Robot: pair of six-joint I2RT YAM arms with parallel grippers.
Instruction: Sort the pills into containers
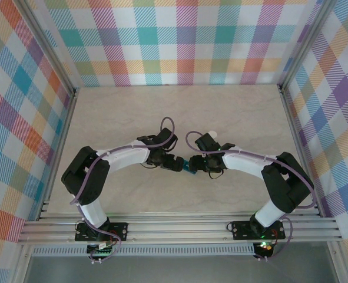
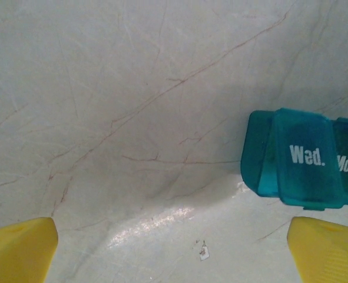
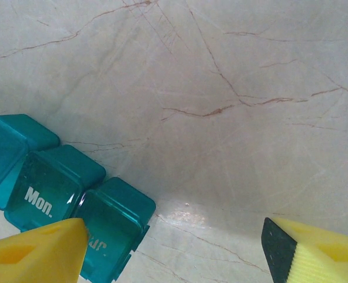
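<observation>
A: Top external first. Where do you stand?
B: Both arms curl in to the middle of the surface point(image 1: 162, 112), with my left gripper point(image 1: 175, 163) and right gripper point(image 1: 196, 164) nose to nose and the teal pill box point(image 1: 188, 168) between them. I'd call this the set-up step: no pill in hand yet.

A: Left wrist?
B: Fingers spread wide, bare surface between them, nothing pinched. The pill box point(image 2: 300, 158) sits off to the right, not between my fingers. I read "Wed." on one lid point(image 2: 303, 154) and "Mon." beside it. A tiny white fleck point(image 2: 204, 253) lies down near my fingers. Pill or crumb, I cannot tell.

A: Right wrist?
B: Fingers apart here too, holding nothing. The pill box point(image 3: 62, 188) lies lower left, its end compartment right at one fingertip point(image 3: 38, 250). "Mon." reads clean, but the next lid's print is half hidden. Next, I reckon, one gripper must steady the box while the other lifts a lid.
</observation>
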